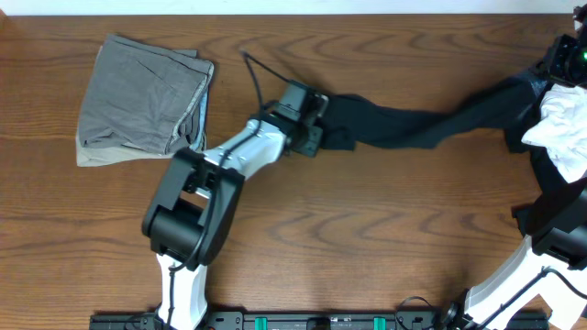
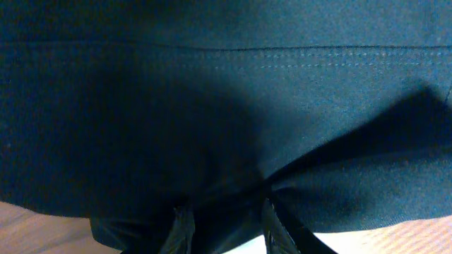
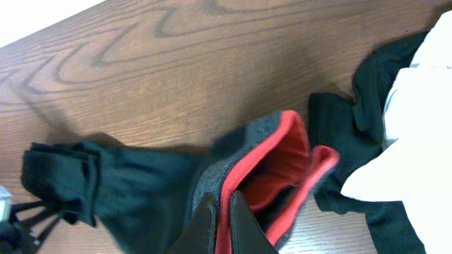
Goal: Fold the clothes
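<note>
A long black garment (image 1: 413, 128) is stretched across the table between my two grippers. My left gripper (image 1: 319, 124) is part open over its left end; in the left wrist view the black cloth (image 2: 226, 106) fills the frame and bunches between the fingers (image 2: 222, 226). My right gripper (image 1: 553, 75) is at the far right. In the right wrist view its fingers (image 3: 222, 222) are shut on the red-and-grey end band (image 3: 272, 159). A grey garment (image 1: 142, 101) lies folded at the back left. A white garment (image 1: 564, 124) lies crumpled at the right, on more black cloth.
The white garment (image 3: 417, 127) and dark cloth (image 3: 374, 77) lie close beside the right gripper. A black cable (image 1: 255, 73) runs over the wooden table (image 1: 367, 229) behind the left arm. The arm bases stand at the front edge.
</note>
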Controlling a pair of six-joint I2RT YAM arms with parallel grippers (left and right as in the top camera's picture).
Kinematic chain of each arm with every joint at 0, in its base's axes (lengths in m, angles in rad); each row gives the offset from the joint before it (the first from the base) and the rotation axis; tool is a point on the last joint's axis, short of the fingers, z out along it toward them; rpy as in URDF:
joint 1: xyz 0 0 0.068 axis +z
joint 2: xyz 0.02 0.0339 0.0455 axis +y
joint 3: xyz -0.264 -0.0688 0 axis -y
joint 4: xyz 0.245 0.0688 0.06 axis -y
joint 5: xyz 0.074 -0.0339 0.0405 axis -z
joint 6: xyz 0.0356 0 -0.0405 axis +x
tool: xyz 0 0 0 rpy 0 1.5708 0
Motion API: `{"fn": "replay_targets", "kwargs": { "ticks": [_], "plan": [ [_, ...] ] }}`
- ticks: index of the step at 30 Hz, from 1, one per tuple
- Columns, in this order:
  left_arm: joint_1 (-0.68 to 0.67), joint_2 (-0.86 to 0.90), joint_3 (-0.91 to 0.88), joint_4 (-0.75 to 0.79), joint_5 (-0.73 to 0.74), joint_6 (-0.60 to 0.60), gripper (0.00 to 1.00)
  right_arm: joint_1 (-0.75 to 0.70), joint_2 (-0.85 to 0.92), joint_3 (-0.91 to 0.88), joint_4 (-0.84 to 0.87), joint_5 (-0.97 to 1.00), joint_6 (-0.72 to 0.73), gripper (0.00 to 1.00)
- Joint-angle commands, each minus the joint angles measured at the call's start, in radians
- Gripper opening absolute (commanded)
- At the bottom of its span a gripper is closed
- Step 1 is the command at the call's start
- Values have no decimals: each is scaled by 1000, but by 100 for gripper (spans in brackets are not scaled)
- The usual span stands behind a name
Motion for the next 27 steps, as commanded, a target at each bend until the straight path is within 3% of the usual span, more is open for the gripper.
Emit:
{"fn": "replay_targets", "kwargs": {
  "ticks": [1,10,20,27],
  "plan": [
    [13,-21,-14,-40,16,-11,37,11,-3,6,0,-7,5,1],
    [-103,-147,-14,-25,59,18,66,11,-3,6,0,-7,5,1],
    [-257,-77,-15,83,3,19,70,14,-3,6,-2,-7,6,1],
    [-286,2,-14,189,-167,23,71,14,-3,6,-14,-8,6,1]
  ]
}}
